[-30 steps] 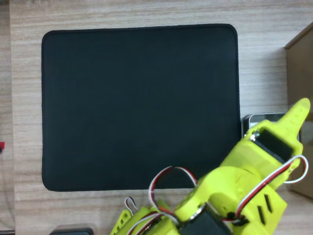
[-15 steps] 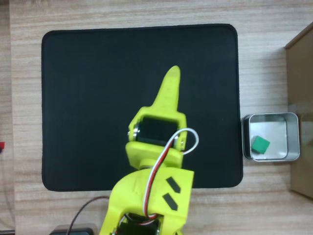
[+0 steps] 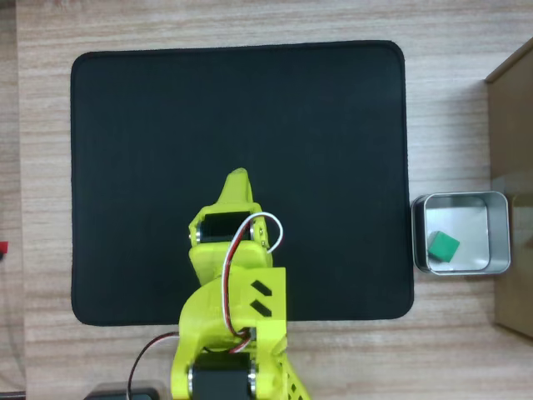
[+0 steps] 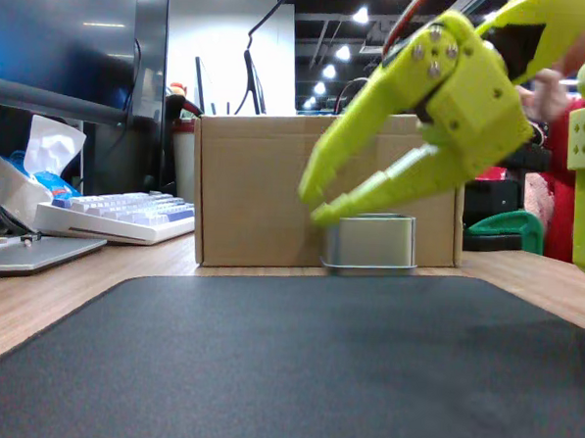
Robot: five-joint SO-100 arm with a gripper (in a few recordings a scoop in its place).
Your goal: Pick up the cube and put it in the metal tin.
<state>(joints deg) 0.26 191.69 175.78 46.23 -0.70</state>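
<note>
In the overhead view you are looking at one cube [image 3: 443, 246], one metal tin [image 3: 460, 198], one black mat [image 3: 208, 117] and one arm. The green cube is lying inside the tin, toward its lower left corner, on the pale bottom. The tin is sitting on the wooden counter [image 3: 450, 100] at the right of the frame, just beside the mat's right edge, with a brown box [image 3: 510, 192] touching or nearly touching its far side at the frame's right edge. Your yellow arm is reaching up from the bottom centre, and the jaws [image 3: 236, 182] are pointing toward the upper part of the frame over the lower middle of the mat, well apart from the tin. From above you cannot tell how the jaws are standing.

Compared with half a second ago, the arm is sitting lower and further left in the frame, with its tip drawn back down the mat. The cube and the tin are lying just where they were.

In the fixed view, you are seeing the jaws [image 4: 313, 199] shut together and holding nothing, hanging above the mat [image 4: 305, 357] at the centre of the frame. Behind them one tin [image 4: 375, 245] is standing on the counter [image 4: 63, 286] against the one brown box [image 4: 250, 187].
</note>
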